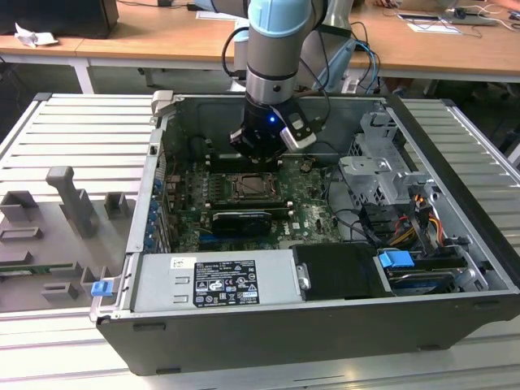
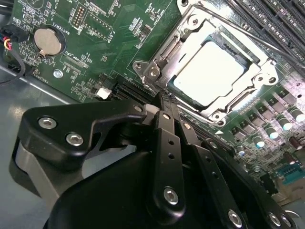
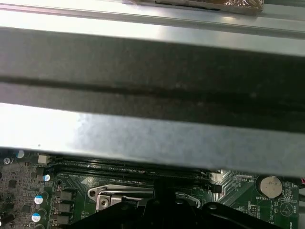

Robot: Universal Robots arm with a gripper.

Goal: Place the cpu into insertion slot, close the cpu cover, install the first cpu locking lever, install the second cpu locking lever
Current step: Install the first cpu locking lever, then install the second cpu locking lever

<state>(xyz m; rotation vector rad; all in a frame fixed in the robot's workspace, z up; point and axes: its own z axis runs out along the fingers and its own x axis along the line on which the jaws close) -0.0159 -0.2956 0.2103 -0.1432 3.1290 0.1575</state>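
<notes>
The cpu (image 2: 209,71) lies flat in the insertion slot (image 2: 248,102), its pale, smooth face showing through the large window of the cpu cover (image 2: 190,43), which looks folded down over it so that the silver frame presses on the chip's edges. That frame is stamped sheet metal, glossy and ribbed at the corners, with screw heads at its mounts, and a thin steel locking lever (image 2: 248,36) runs along one side of it. Around the socket spreads the matt green motherboard (image 2: 95,57), carrying a round coin battery (image 2: 46,40) and rows of small cylindrical capacitors (image 2: 274,126). The end effector (image 2: 167,106) hangs just beside the socket's edge, its narrow black bolted fingers (image 2: 167,138) drawn together with nothing between them, probably placed to reach the levers. In the exterior view the arm (image 1: 276,49) reaches down into the open grey computer case (image 1: 455,236).
</notes>
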